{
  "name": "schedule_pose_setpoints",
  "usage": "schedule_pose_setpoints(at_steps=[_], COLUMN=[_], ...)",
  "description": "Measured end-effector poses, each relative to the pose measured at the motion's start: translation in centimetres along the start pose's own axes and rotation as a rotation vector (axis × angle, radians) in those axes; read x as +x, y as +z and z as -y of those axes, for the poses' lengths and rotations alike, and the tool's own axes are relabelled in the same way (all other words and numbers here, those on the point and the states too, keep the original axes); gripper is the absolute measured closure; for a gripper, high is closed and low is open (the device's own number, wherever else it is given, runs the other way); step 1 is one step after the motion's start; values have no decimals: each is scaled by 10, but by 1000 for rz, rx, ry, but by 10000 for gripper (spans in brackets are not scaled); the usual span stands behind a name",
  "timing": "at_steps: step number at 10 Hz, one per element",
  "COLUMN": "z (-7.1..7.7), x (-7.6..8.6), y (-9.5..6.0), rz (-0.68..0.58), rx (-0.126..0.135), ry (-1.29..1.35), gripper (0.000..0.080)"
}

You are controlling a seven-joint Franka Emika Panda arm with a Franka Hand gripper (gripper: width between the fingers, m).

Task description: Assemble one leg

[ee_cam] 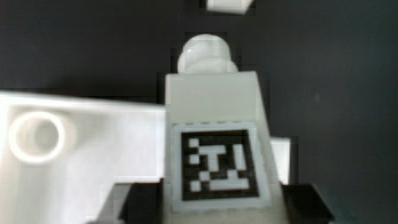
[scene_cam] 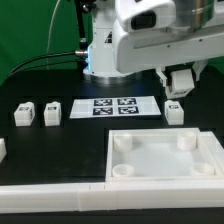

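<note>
While the white arm [scene_cam: 140, 40] leans in from the back of the table [scene_cam: 60, 70], its wrist points down and the gripper [scene_cam: 181, 84] hangs toward the exterior view's right, just beyond the far rim of the tabletop [scene_cam: 165, 178].

Now the wrist view, and here's the grip up close: the gripper [ee_cam: 217, 208] is clamped on the leg [ee_cam: 217, 110]. Dark fingers [ee_cam: 135, 205] press against both its sides, and its rounded peg end points away from the camera. The leg's face carries a square tag [ee_cam: 217, 160] in a blocky black-and-white code. Just beside it sits one round corner socket [ee_cam: 36, 136] of the tabletop.

From the exterior view the held leg is plainly seen between the fingers. What that view adds is the wider layout:
- A loose leg [scene_cam: 175, 112] lies on the table below the gripper.
- A third leg [scene_cam: 52, 112] and a fourth leg [scene_cam: 22, 116] sit at the exterior view's left.
- The marker board [scene_cam: 115, 106], with its four tags, lies between the two groups.
</note>
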State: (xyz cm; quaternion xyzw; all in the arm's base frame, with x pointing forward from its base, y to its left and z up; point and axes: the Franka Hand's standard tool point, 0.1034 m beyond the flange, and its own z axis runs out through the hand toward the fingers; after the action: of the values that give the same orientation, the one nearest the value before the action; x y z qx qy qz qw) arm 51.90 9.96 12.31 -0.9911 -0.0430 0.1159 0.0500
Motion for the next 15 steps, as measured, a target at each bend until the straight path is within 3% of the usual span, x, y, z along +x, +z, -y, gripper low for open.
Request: schedule_pose_setpoints(at_steps=[4,5,7,10,12,14,15], z=[-4,-5,0,24,25,23,21], x=[8,5,29,62,65,71,66], y=[0,4,-5,-8,-11,-16,-10], rz=[-385,-406,-430,-398,-428,-620,-655], rx=[-21,-28,-25,-4,-3,-8,-10], ry=[-6,-32,-69,-100,-98,-99,-98], gripper=[506,506,506,506,506,506,506])
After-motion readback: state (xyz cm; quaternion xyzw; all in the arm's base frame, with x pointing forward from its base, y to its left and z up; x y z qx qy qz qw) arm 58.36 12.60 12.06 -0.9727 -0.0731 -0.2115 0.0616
